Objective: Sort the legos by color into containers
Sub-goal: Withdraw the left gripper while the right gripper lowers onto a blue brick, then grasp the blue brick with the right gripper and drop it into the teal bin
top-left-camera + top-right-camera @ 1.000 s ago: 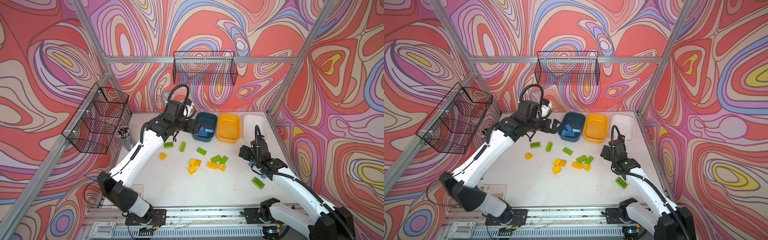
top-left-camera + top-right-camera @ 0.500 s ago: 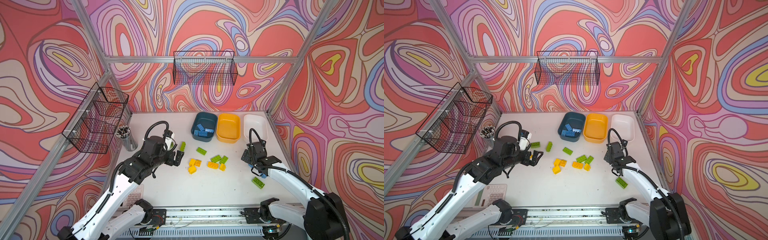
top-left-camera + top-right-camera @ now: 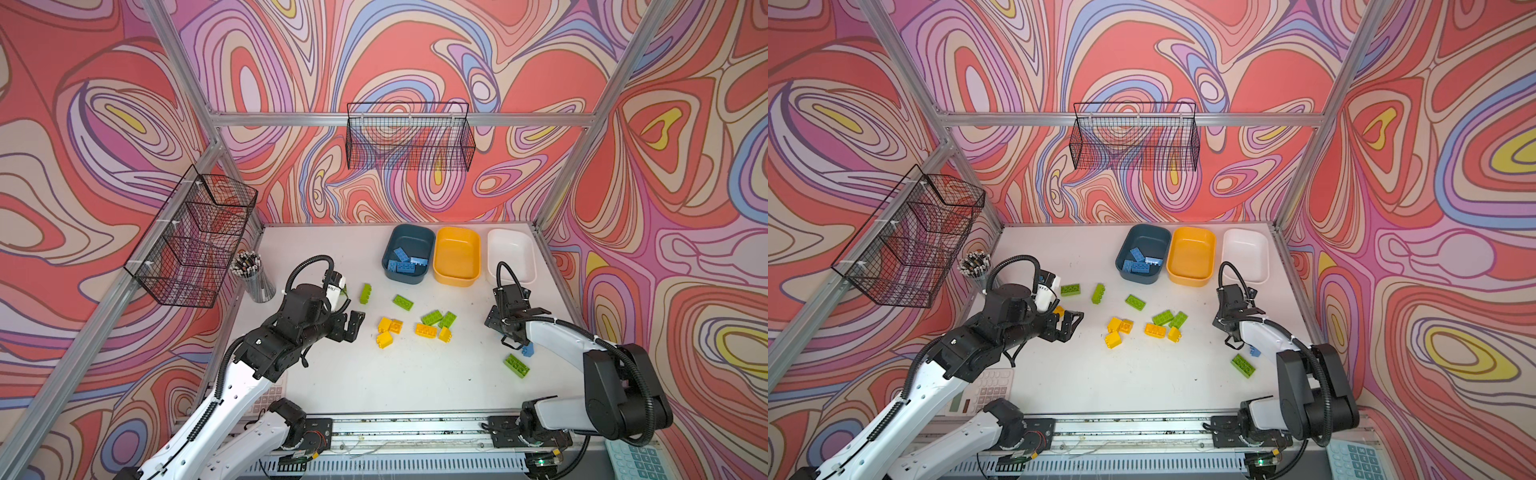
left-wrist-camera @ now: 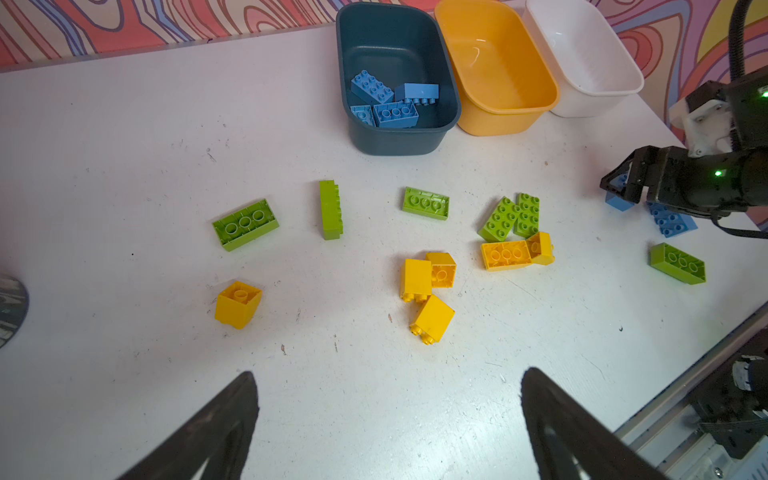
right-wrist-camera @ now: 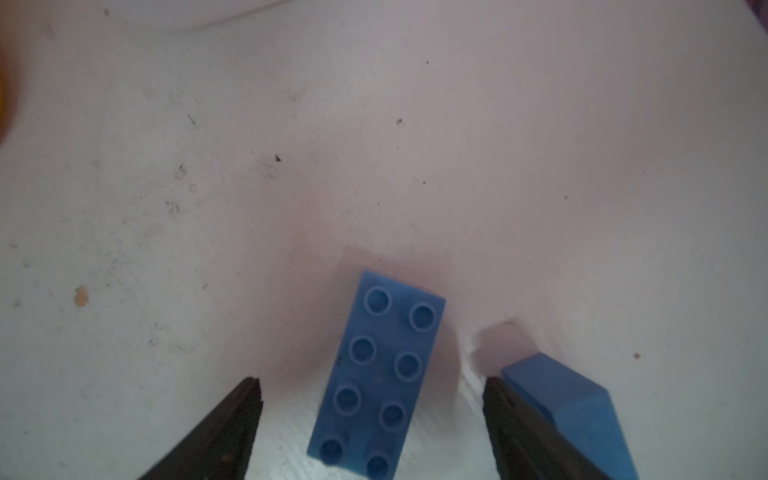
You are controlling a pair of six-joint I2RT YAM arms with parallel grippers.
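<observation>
Right end effector (image 5: 370,380) wide astride blue brick (image 5: 382,365), second blue brick (image 5: 573,399) just outside.

Two arms, white shells over black joints.
The left arm (image 3: 232,386) and right arm (image 3: 557,336) have rounded white link covers and black joint housings. A black ribbed conduit (image 3: 309,259) loops over each wrist. The white camera block (image 3: 336,286) on the left arm bears dark lettering, unreadable. The left gripper (image 4: 388,372) and right gripper (image 5: 370,380) have matte black tapered fingers. A green lamp (image 4: 717,173) glows on the right arm. The black base mounts (image 3: 309,434) show exposed wiring.
</observation>
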